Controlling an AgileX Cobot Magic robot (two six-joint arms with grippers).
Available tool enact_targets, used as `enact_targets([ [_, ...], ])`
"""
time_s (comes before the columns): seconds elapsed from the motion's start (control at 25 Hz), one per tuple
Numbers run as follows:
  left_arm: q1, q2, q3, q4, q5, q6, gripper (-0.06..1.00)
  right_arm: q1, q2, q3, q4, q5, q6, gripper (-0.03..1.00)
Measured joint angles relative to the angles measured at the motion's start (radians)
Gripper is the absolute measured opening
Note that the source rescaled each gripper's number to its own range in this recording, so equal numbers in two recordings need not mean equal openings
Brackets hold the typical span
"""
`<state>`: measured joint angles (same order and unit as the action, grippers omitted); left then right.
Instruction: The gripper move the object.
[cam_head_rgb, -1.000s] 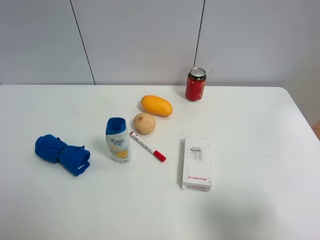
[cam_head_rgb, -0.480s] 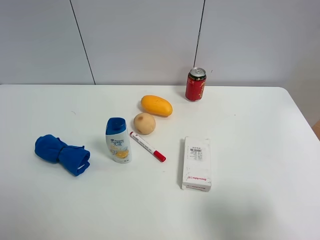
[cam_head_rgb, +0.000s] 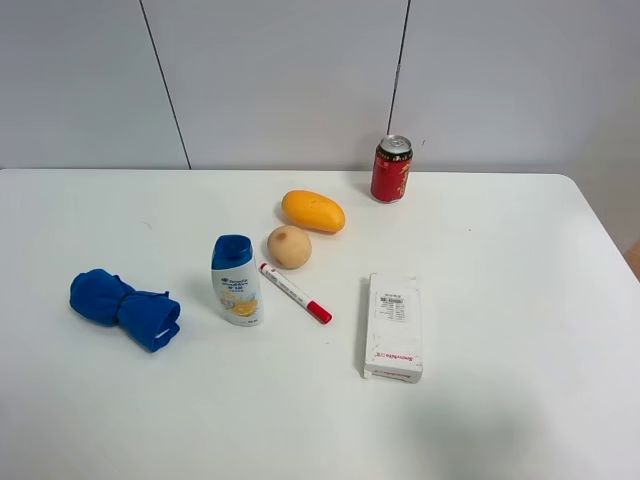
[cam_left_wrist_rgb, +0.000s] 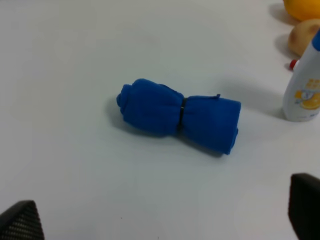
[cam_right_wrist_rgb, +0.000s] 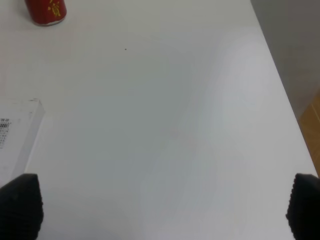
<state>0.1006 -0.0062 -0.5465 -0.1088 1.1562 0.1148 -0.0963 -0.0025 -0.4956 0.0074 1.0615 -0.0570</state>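
Note:
The small tan potato (cam_head_rgb: 288, 246) with a brownish spot lies on the white table (cam_head_rgb: 500, 250), just in front of the orange-yellow mango (cam_head_rgb: 313, 211). In the left wrist view only part of the potato (cam_left_wrist_rgb: 304, 37) shows at the frame's edge. Neither arm shows in the exterior view. My left gripper (cam_left_wrist_rgb: 162, 215) is open and empty, its fingertips (cam_left_wrist_rgb: 20, 222) wide apart over bare table near a blue cloth roll. My right gripper (cam_right_wrist_rgb: 162, 205) is open and empty, with fingertips (cam_right_wrist_rgb: 20, 205) spread over the table's right part, far from the potato.
A blue rolled cloth (cam_head_rgb: 124, 308) lies at the left, and a white bottle with a blue cap (cam_head_rgb: 236, 280) stands beside the potato. A red-capped marker (cam_head_rgb: 295, 292), a white box (cam_head_rgb: 393, 326) and a red can (cam_head_rgb: 391, 169) are nearby. The table's right edge (cam_right_wrist_rgb: 285, 95) shows in the right wrist view.

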Motion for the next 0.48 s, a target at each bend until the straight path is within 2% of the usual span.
enact_targets([
  [0.48, -0.005, 0.000, 0.000, 0.013, -0.001, 0.000, 1.00, 0.000, 0.000, 0.000, 0.000, 0.000, 0.000, 1.00],
])
